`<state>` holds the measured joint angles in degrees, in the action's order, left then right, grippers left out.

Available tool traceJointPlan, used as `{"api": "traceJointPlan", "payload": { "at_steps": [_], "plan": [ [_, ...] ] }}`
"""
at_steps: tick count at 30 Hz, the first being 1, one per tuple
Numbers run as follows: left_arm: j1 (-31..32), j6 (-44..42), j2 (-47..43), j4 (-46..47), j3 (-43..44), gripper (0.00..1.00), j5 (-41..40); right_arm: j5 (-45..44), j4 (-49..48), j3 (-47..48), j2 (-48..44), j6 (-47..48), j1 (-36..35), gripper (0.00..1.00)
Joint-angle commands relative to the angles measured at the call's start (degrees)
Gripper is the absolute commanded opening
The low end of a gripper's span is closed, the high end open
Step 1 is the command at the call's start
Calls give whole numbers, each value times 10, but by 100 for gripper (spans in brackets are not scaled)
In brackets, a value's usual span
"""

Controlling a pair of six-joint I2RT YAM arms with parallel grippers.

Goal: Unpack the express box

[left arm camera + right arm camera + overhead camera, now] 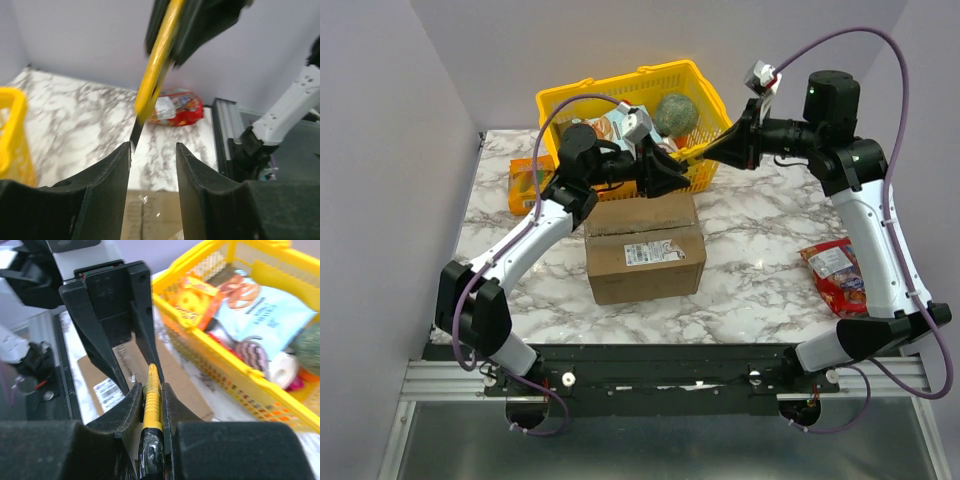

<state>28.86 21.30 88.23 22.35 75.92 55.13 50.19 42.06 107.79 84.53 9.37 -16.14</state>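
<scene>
The express box point(645, 250) is a brown carton with a white label, lying on the marble table with its flaps down. It also shows in the right wrist view, express box point(175, 371). Behind and above it, my right gripper point(708, 152) is shut on a yellow and black utility knife point(152, 390). The knife point(157, 65) points at my left gripper point(153, 146). That gripper point(680, 172) stands open with nothing between its fingers, and the blade tip sits just beside its left fingertip point(125, 150).
A yellow plastic basket point(552, 100) holding snack packs and a green ball point(675, 113) stands at the back, close behind both grippers. A small orange box point(525, 183) lies at the left of the basket. A red snack bag point(835, 272) lies at the right, by the right arm.
</scene>
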Motion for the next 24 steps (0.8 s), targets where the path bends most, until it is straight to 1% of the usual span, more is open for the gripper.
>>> {"api": "traceJointPlan", "payload": {
  "at_steps": [1,3,4,5,6,7,8,9,10,11,13,14,16,17,19,20,22,24],
  "plan": [
    [-85,-137,-89,-232,-25,53,-78,-55,39,58,18,-11,5,0],
    [-121,-196,-125,-312,-27,53,-113,-22,43,66,20,21,4,0],
    [-129,-253,-136,-376,-30,54,-131,-35,19,59,19,5,3,1],
    [-137,-280,-156,-399,-38,54,-152,-45,14,53,21,-6,3,0],
    [-143,-296,-165,-420,-44,54,-162,-48,20,65,27,3,1,0],
    [-148,-307,-172,-444,-51,54,-172,-46,63,82,52,21,-8,0],
    [-150,-307,-184,-446,-67,51,-182,-47,86,100,64,41,-16,0],
    [-151,-301,-190,-444,-76,46,-180,-41,106,130,77,73,-24,0],
    [-151,-295,-192,-433,-84,41,-174,-29,130,139,84,90,-36,0],
    [-151,-282,-191,-422,-100,27,-166,-13,134,144,91,106,-42,0],
    [-151,-272,-183,-395,-108,10,-137,44,132,130,85,160,-54,0],
    [-151,-268,-165,-387,-108,0,-128,62,130,121,72,179,-58,0],
    [-151,-258,-140,-375,-97,0,-90,59,116,101,64,209,-84,0],
    [-151,-257,-109,-374,-78,0,-74,57,122,104,65,221,-93,0],
    [-150,-267,-80,-384,-56,0,-21,43,156,139,89,238,-123,0],
    [-148,-267,-60,-384,-44,0,-10,41,169,158,99,240,-132,0],
    [-144,-274,-49,-376,-41,0,9,47,197,182,131,241,-158,0],
    [-137,-287,-32,-380,-39,0,14,59,193,180,141,241,-173,0]
  ]
}}
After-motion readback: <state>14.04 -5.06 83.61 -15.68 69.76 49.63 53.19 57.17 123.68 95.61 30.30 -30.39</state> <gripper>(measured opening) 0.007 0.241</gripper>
